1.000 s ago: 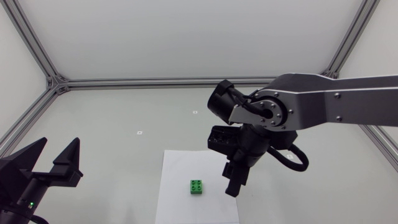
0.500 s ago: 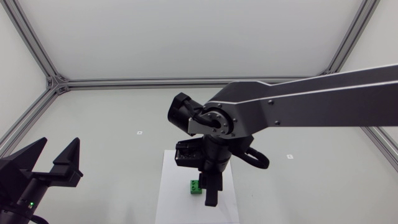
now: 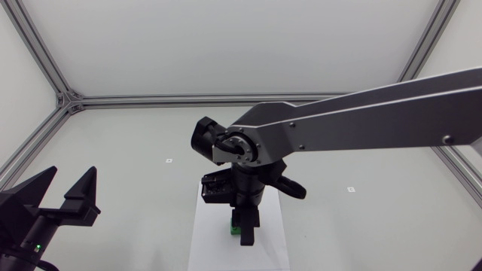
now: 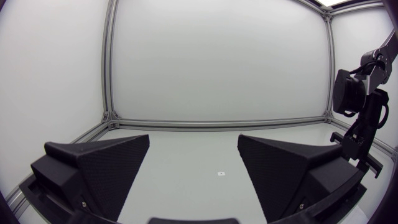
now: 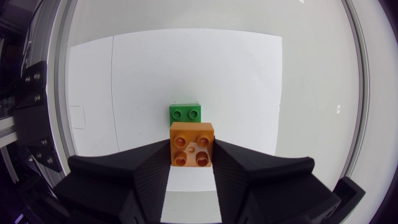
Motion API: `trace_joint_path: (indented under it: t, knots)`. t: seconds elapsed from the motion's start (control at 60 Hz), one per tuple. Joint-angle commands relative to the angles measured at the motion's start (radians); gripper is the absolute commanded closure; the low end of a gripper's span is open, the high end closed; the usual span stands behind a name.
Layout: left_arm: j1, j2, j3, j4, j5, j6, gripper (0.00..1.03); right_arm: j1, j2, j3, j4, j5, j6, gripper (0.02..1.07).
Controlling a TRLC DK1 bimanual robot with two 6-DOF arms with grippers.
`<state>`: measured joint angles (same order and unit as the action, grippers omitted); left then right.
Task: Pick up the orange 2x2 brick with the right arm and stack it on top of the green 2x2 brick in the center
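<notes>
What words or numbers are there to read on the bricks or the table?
No text here can be read.
The tiny markers on the table: too small to read.
The orange brick in the right claw and the green brick: no print legible on them.

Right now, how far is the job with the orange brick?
Done: the right jaws hold the orange brick, lifted. In hand: it hangs by the green brick, whose studs show just ahead of it. Left: line up, press down, let go.
</notes>
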<state>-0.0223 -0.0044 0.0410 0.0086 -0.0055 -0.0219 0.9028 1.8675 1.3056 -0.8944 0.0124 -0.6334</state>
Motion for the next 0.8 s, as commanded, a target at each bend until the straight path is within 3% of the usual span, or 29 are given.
trace_joint_path:
  t: [0.0,0.783]
  knots:
    - [0.004,-0.008,-0.041,-0.015,0.004,0.013,0.04,0.011,0.033,0.029,-0.015,0.001,-0.025,0.91]
    - [0.004,-0.008,-0.041,-0.015,0.004,0.013,0.04,0.030,0.064,0.026,-0.008,-0.002,-0.014,0.91]
